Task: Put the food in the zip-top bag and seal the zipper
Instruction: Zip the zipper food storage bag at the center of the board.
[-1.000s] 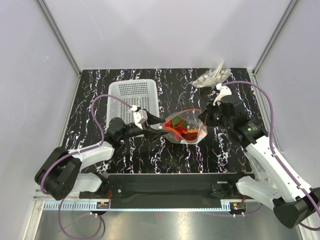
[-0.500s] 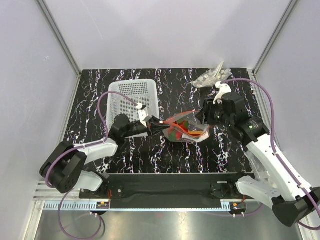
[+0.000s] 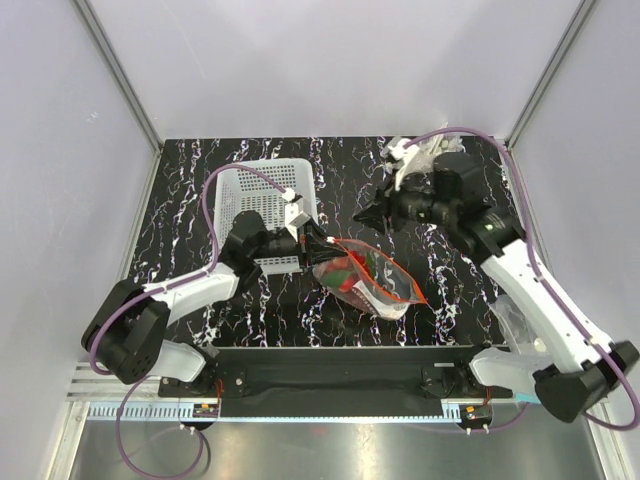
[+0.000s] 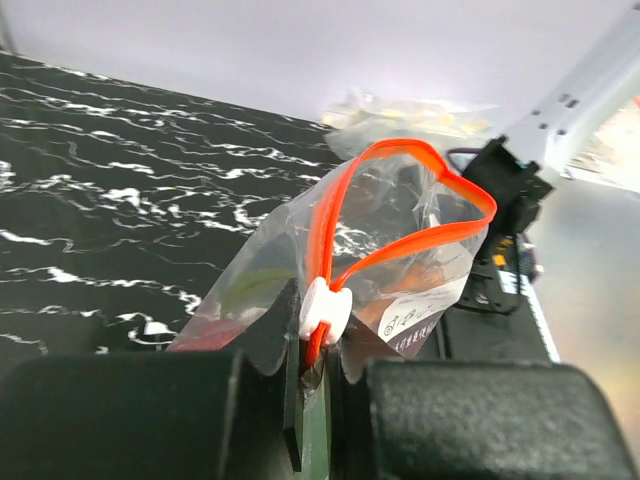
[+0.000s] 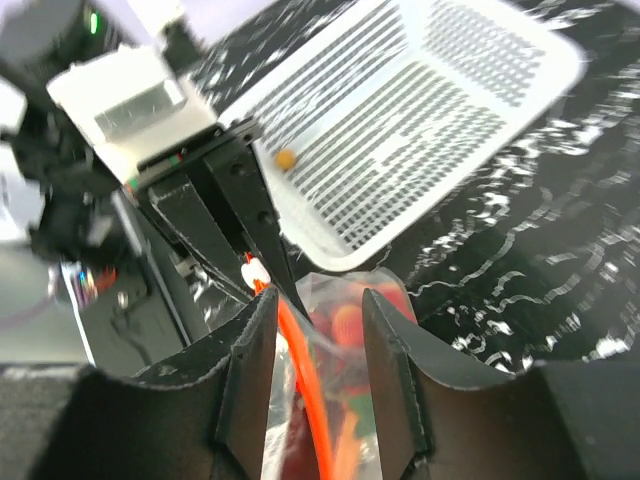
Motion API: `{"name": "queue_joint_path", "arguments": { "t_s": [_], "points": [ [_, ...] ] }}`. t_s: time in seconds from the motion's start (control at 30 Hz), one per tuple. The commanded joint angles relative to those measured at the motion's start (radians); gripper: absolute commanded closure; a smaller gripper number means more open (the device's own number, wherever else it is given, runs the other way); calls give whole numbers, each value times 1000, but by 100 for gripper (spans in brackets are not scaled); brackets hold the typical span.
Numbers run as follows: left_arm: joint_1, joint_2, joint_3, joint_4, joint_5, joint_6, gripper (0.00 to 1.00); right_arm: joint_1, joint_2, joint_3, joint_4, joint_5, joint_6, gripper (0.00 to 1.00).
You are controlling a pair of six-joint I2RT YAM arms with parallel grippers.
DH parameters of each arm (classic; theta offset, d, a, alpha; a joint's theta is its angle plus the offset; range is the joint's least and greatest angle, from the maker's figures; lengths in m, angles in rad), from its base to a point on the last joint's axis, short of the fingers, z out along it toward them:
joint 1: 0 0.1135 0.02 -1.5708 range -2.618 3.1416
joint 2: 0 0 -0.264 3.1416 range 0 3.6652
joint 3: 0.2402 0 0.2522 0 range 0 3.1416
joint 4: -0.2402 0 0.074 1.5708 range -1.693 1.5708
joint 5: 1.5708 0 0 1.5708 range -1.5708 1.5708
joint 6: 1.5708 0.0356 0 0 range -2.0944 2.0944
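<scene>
Leftward and away goes the right end effector (image 3: 372, 213): half a second ago it was at the far end of the zip-top bag (image 3: 372, 285), and now it hangs released well above and behind it, fingers apart with nothing between them. Its own camera looks down through that gap at the orange zipper (image 5: 300, 400) and the white lattice basket (image 5: 420, 130) beyond. With that end let go, the bag has dropped and swung round; it now hangs slanted above the surface (image 3: 450, 300), trailing toward the near right.

Only the left end effector (image 3: 303, 243) holds it, clenched on the zipper right at the white slider (image 4: 325, 310), at the bag's corner nearest the basket. The food (image 3: 352, 268), red and green pieces, sits inside the pouch.

From the left wrist the zipper (image 4: 318, 235) bows out in a wide loop, so the mouth is still open. Loading looks finished and sealing not yet begun. With the slider pinched at one end, the far end probably needs holding taut again before the slider can run along the strip; a slack bag would likely just drag.
</scene>
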Motion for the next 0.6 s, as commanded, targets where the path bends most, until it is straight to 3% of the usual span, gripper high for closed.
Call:
{"name": "queue_joint_path", "arguments": {
  "t_s": [0.0, 0.23, 0.57],
  "points": [
    [0, -10, 42, 41, 77, -41, 100, 46, 47, 16, 66, -125, -153, 54],
    [0, -35, 49, -44, 87, 1, 100, 129, 179, 97, -46, -160, -294, 57],
    [0, -32, 57, -79, 91, 21, 100, 163, 195, 75, -83, -154, -352, 53]
  ]
}}
